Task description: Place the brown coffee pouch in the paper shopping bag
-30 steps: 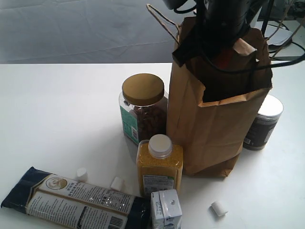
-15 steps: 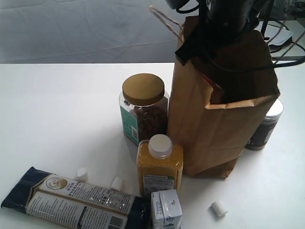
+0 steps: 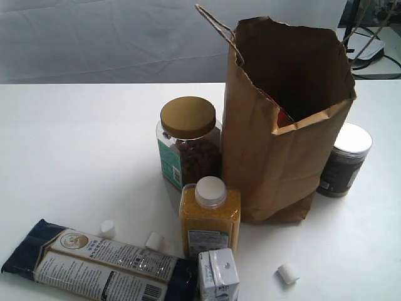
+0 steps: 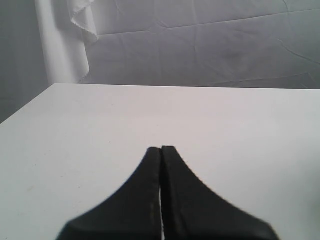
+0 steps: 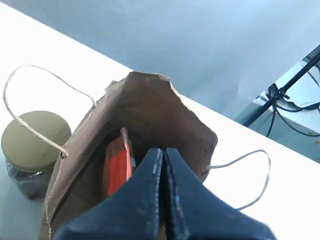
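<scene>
The tall tan paper shopping bag (image 3: 276,163) stands upright right of centre, its mouth open. The brown coffee pouch (image 5: 116,162) lies inside it, orange-red label showing; in the exterior view only a sliver of that pouch (image 3: 283,116) peeks over the bag's front edge. My right gripper (image 5: 163,151) hovers above the bag's (image 5: 145,110) mouth, jaws pressed together and empty. Over bare white table, my left gripper (image 4: 161,148) is shut with nothing in it. Neither gripper appears in the exterior view.
A gold-lidded jar (image 3: 188,141) and a yellow-grain bottle (image 3: 210,216) stand left of the bag. A dark silver-lidded jar (image 3: 344,160) sits to its right. A long dark-blue packet (image 3: 94,263), a small carton (image 3: 218,276) and small white pieces (image 3: 287,274) lie in front.
The right arm has risen out of the bag and left the exterior view. The bag's top has sprung open and the pouch stays inside.
</scene>
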Tool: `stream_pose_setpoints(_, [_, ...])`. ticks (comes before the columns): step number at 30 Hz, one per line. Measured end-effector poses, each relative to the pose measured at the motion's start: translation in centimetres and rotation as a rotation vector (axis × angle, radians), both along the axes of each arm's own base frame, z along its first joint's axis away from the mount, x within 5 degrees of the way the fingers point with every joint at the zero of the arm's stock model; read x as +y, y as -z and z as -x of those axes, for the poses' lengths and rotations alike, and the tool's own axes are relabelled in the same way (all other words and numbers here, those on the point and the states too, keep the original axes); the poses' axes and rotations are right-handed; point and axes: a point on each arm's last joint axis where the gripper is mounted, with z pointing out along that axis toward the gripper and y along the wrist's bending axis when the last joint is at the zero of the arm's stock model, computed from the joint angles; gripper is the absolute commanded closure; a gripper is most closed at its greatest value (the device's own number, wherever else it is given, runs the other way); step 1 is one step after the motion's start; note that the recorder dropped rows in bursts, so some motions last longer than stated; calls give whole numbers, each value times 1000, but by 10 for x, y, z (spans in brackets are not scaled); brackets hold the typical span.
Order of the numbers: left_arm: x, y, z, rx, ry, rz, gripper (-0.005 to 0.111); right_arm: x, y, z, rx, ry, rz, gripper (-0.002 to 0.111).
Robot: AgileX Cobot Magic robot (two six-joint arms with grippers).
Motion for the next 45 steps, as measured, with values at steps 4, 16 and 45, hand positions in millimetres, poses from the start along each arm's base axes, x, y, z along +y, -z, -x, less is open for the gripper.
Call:
stream_pose_setpoints(4, [0, 0, 0, 0, 0, 0, 107, -31, -25, 26, -72, -23, -112, 108])
stream_pose_setpoints(16, [0, 0, 0, 0, 0, 0, 107, -111, 7, 101, -122, -118, -391, 108])
stream_pose_setpoints(45, [0, 0, 0, 0, 0, 0, 107, -181, 235, 147, -300, 244, -696, 108])
